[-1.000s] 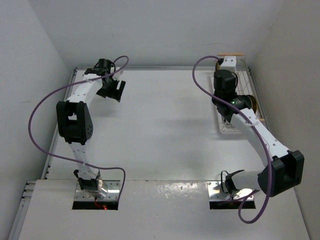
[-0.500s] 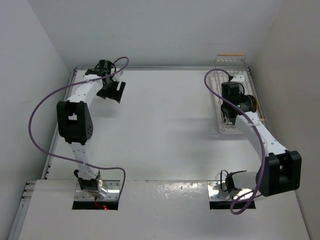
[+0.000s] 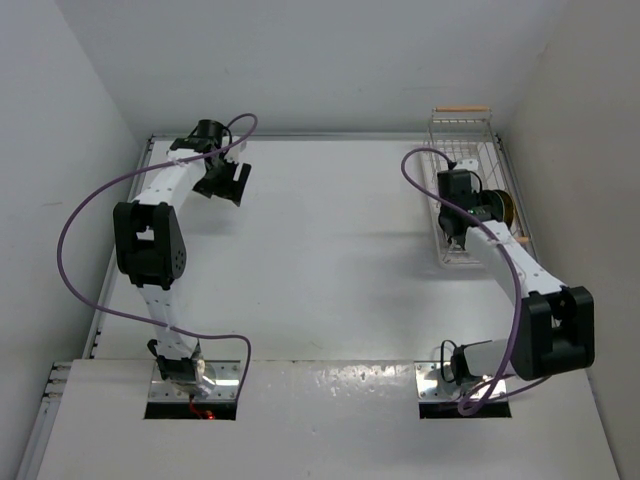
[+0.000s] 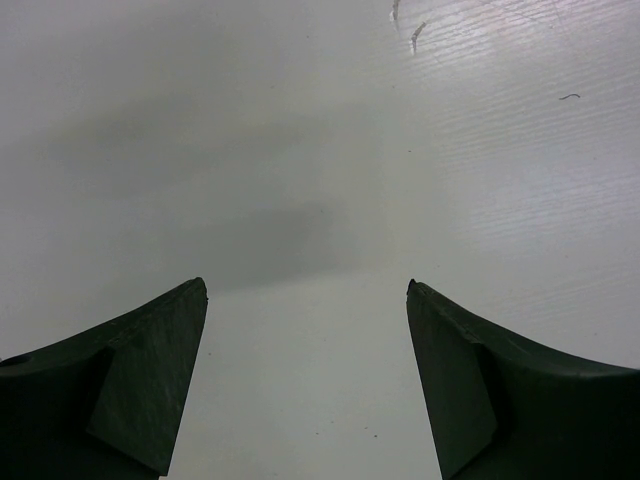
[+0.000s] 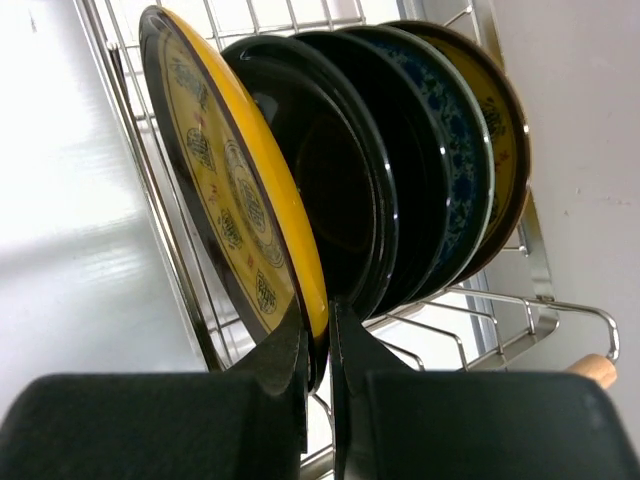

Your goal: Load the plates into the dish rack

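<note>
At the far left of the table, the left gripper [image 4: 305, 290] hangs with its jaws spread wide. Only bare table [image 4: 300, 120] lies between and ahead of them, and I'd guess it is parked clear of the work. To the right, the right gripper [image 5: 318, 310] pinches the upper rim of a yellow plate [image 5: 225, 200] standing on edge in the dish rack [image 5: 500, 300]. Just beyond the jaws stand two black plates [image 5: 330, 180], a blue-green plate [image 5: 452, 140] and a second yellow plate [image 5: 507, 130], all upright between the wires. All five look loaded, and the grip has just lowered this one into its slot.
</note>
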Action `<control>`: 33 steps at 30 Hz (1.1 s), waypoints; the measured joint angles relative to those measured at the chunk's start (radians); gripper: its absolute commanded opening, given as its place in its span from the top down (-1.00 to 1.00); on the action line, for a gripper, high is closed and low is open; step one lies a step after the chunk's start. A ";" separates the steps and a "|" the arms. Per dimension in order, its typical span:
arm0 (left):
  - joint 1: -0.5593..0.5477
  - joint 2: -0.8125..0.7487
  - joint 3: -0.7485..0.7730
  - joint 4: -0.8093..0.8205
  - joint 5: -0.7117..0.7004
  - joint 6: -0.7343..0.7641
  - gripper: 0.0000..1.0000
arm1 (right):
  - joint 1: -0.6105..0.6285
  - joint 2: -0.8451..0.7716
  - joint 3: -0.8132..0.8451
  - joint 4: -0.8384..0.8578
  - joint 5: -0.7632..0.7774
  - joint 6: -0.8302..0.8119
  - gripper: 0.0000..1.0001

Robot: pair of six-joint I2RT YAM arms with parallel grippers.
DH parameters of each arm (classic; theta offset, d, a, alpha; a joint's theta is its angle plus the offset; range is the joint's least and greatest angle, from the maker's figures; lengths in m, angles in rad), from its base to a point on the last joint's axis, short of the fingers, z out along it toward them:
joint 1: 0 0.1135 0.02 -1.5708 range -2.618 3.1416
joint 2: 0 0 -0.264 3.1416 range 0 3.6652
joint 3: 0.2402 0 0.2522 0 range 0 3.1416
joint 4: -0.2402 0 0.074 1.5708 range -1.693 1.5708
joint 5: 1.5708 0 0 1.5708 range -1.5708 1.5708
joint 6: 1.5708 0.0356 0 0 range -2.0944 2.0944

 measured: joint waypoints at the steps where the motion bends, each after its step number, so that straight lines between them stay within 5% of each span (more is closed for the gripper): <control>1: 0.000 0.000 0.000 0.000 -0.002 0.000 -0.71 | 0.000 0.005 0.000 0.000 0.000 -0.001 1.00; 6: 0.000 0.000 0.000 0.000 -0.006 0.000 -0.71 | 0.002 0.041 0.000 -0.004 -0.013 -0.005 0.51; 20: 0.000 0.000 0.000 0.000 -0.006 0.000 -0.71 | -0.007 0.025 0.099 -0.038 -0.039 -0.085 -0.10; 27: 0.000 0.000 0.000 0.000 -0.012 0.001 -0.71 | -0.025 -0.162 0.222 -0.088 -0.135 -0.097 -0.99; 33: 0.000 -0.005 -0.023 0.008 -0.052 0.004 -0.71 | -0.122 -0.484 0.088 -0.141 -0.263 0.042 -1.00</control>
